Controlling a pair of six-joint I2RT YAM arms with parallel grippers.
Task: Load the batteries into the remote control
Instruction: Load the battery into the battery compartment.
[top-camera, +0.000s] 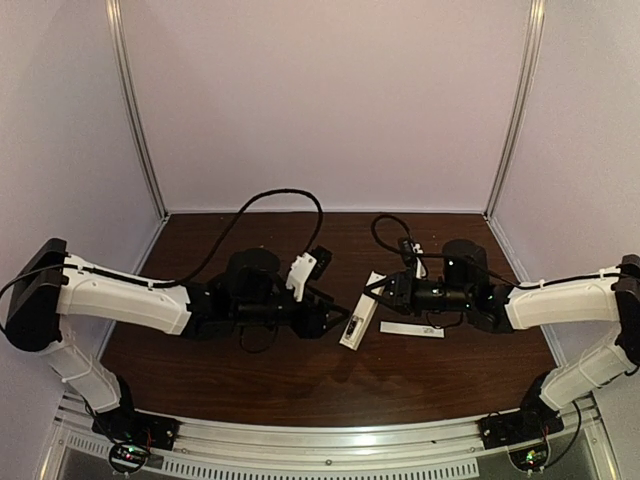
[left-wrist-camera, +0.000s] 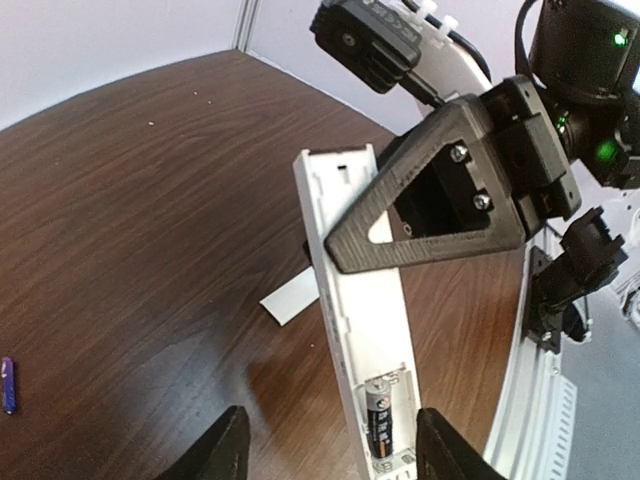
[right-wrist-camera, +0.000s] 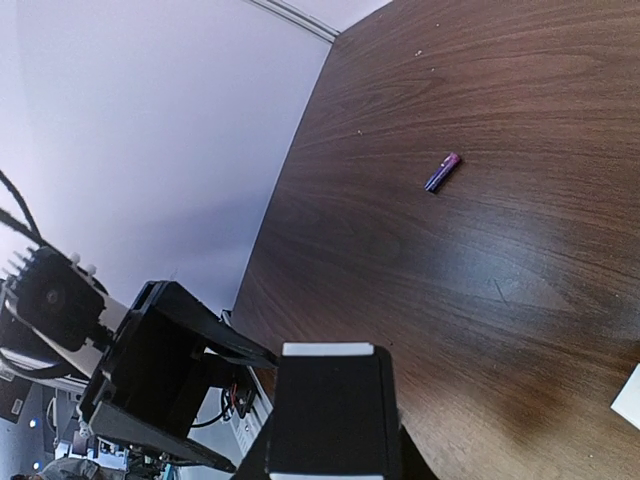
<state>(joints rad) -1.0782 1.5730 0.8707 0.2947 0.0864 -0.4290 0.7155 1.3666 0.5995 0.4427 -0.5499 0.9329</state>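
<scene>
The remote control (left-wrist-camera: 345, 270), a long white bar, is held off the table with its back compartment open; it also shows in the top view (top-camera: 358, 322). A dark battery (left-wrist-camera: 381, 415) with a pale end lies in the compartment. My right gripper (top-camera: 377, 291) is shut near the remote's other end, away from the battery, and its black finger (left-wrist-camera: 440, 200) crosses the bar. My left gripper (left-wrist-camera: 332, 452) is open, its fingers (left-wrist-camera: 215, 452) standing either side of the remote's battery end without touching it. The bluish-purple battery (right-wrist-camera: 442, 171) lies loose on the table, also at the left wrist view's left edge (left-wrist-camera: 7, 385).
A thin flat white strip (top-camera: 411, 329) lies on the table under my right arm; it also shows in the left wrist view (left-wrist-camera: 290, 297). The two arms meet at the table's centre. White walls with metal posts enclose the dark wooden table (top-camera: 250, 390).
</scene>
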